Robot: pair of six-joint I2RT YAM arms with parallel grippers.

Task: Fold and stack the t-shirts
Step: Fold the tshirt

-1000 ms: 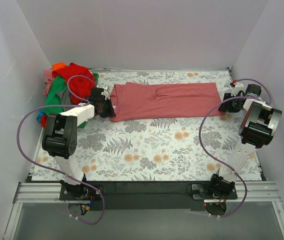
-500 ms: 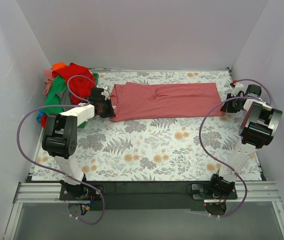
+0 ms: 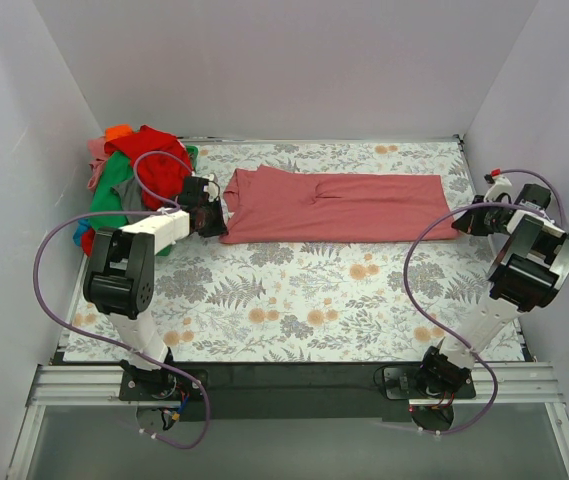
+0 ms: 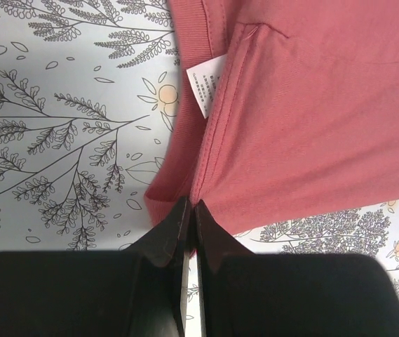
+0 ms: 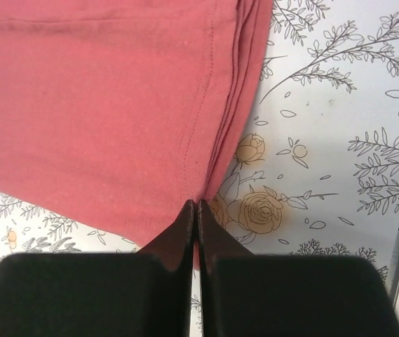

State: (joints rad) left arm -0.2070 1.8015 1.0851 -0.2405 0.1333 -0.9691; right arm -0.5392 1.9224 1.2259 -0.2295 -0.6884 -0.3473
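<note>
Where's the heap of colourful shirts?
In the overhead view, the heap sits in the far left corner, just left of the left gripper and the salmon-pink shirt.

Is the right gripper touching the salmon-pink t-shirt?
Touching. The right wrist view shows the right gripper shut on the salmon-pink t-shirt, its hem edge pinched between the closed fingertips.

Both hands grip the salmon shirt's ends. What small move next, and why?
Probably open the right hand and regrip the hem end, while the left keeps hold. The left hand is shut on the collar-end edge of the salmon t-shirt, the right hand on its hem-end corner, and the shirt lies flat as a long strip awaiting a cross fold.
</note>
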